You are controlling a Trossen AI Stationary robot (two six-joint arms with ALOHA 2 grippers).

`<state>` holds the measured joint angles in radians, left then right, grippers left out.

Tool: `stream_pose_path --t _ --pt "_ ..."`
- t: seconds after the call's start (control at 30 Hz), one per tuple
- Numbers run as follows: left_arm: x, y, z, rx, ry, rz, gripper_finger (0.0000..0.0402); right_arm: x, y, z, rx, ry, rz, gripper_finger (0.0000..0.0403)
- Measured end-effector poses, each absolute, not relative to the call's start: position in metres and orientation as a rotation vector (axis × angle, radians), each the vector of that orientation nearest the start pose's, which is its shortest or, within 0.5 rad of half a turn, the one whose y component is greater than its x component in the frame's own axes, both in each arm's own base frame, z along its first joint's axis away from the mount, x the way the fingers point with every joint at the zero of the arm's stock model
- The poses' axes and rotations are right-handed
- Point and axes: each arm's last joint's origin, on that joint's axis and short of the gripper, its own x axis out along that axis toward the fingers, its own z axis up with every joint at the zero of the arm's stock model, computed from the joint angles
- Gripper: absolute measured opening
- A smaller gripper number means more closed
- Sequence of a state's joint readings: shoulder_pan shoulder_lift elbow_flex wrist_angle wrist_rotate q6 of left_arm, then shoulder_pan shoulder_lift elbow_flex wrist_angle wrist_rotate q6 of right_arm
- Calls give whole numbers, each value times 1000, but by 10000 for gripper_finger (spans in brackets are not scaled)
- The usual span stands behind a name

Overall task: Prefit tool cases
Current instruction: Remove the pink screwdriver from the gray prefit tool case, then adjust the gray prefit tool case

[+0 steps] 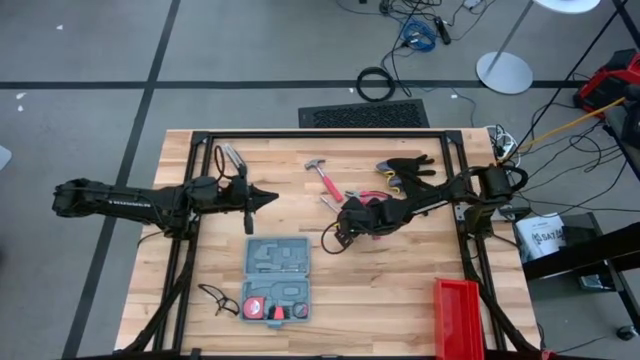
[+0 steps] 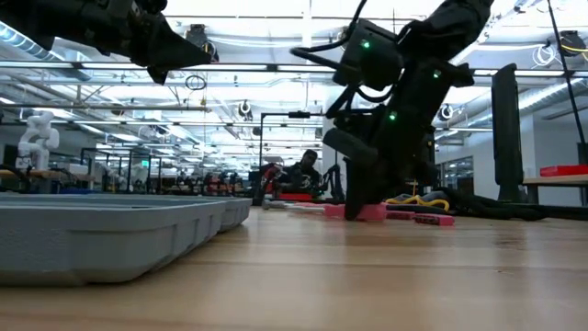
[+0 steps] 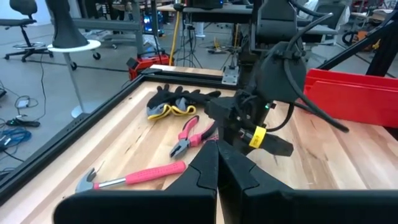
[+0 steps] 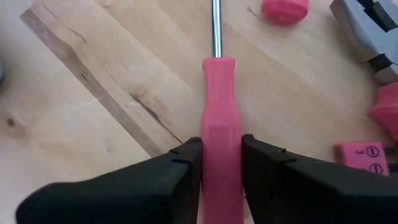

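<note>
The right gripper [image 4: 221,163] is seen closed partway on a pink-handled screwdriver [image 4: 219,124], its two dark matte fingers [image 4: 180,163] pressed against either side of the smooth, faceted plastic handle, from which a thin bright metal shaft runs forward over the pale, grained wooden table [image 1: 400,290]. In the high view this gripper [image 1: 343,232] is held low over the table's middle. Just behind it lie red-handled pliers [image 3: 188,137] and a hammer [image 1: 322,178] with a pink grip and a metal claw head, and further back a pair of dark gloves [image 1: 405,168] with yellow trim. The tool case [image 1: 277,278], a flat blue-grey plastic shell with rounded corners and a grey moulded tray, lies open near the gripper, towards the table's front and to its left. A red rectangular bin [image 1: 458,316] stands at the front right. The left gripper [image 1: 268,198] is held fully closed and empty above the table, well apart from the right one.
</note>
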<state>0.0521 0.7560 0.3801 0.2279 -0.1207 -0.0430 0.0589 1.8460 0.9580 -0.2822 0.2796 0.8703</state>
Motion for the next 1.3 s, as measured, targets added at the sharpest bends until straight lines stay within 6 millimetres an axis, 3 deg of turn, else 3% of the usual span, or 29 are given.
stream_pose_path --t 0.23,0.4,0.63,0.87,1.07,1.2,1.3 --pt "173 12 236 -38 152 176 0 327 14 145 536 980 -642 218" --pt "170 10 219 -45 326 104 0 317 16 179 486 895 -654 238" --pt "183 2 186 -120 577 -5 0 305 23 213 446 784 -625 180" --pt "200 -8 158 -81 747 -130 0 304 35 218 438 761 -574 18" --pt "213 -11 149 -37 808 -187 0 322 58 223 459 656 -338 4" --pt "219 -10 141 -10 851 -177 0 342 75 205 443 616 -196 2" --pt "223 -7 137 19 857 -142 0 352 77 186 453 633 -179 1"
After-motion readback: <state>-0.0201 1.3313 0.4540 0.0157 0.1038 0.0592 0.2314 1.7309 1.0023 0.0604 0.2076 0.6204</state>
